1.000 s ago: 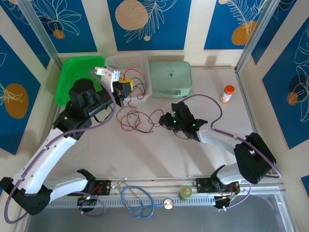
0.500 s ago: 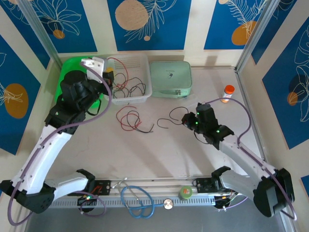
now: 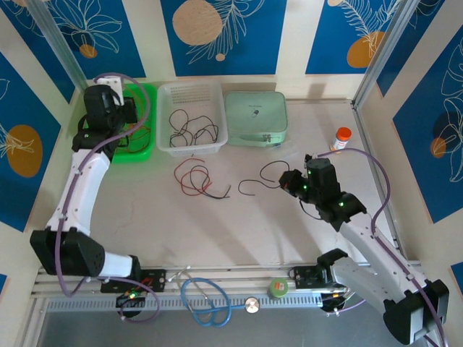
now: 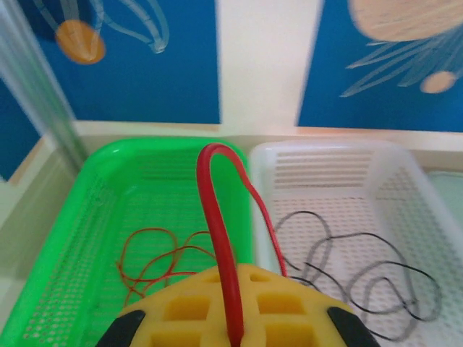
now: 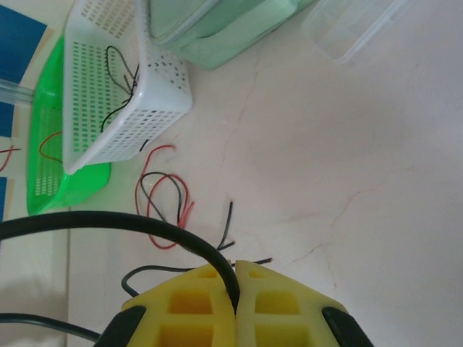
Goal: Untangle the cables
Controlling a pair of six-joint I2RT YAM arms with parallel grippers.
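We're seeing close-up what overhead is hiding: left gripper point(image 4: 231, 327) pinching a red cable point(image 4: 214, 217) left of the white basket point(image 4: 325, 148), right gripper point(image 5: 236, 303) clamping a frame-cropped black cable point(image 5: 94, 216) right of it.

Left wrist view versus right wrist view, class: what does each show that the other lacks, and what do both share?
Left wrist view: the left pincer shut on a red cable arching upward. Right wrist view: the right pincer shut on a black cable, loose cables on the table, a mint case. Shared: the green basket holding red wire, the white basket holding black wire.
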